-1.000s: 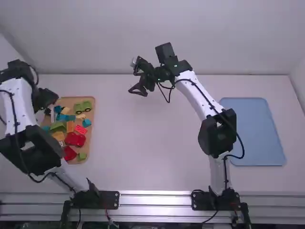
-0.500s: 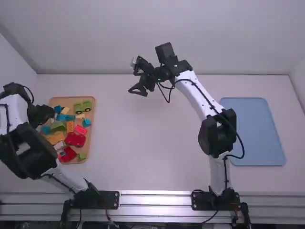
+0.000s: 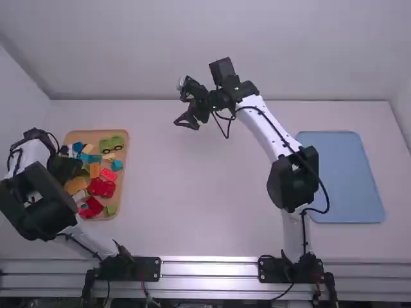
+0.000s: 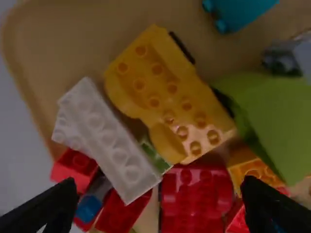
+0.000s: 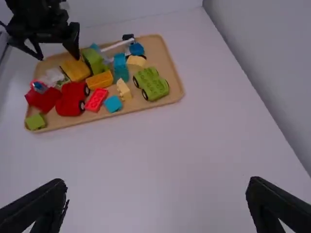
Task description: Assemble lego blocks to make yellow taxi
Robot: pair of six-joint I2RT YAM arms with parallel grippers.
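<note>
While the left gripper (image 3: 66, 168) hangs over a tan, round-cornered tray (image 3: 90, 136), the right gripper (image 3: 186, 120) hangs well apart from it

On the tray at the left side of the white counter (image 3: 212, 205), a yellow studded plastic car piece (image 4: 167, 82) with a black wheel lies between a long white studded brick (image 4: 107, 136) and a green sloped block (image 4: 272, 107). The left jaws are spread above the pieces. The right jaws are also spread, above the far part of the counter. A flat blue tray (image 3: 347, 179) rests toward the right side.
</note>
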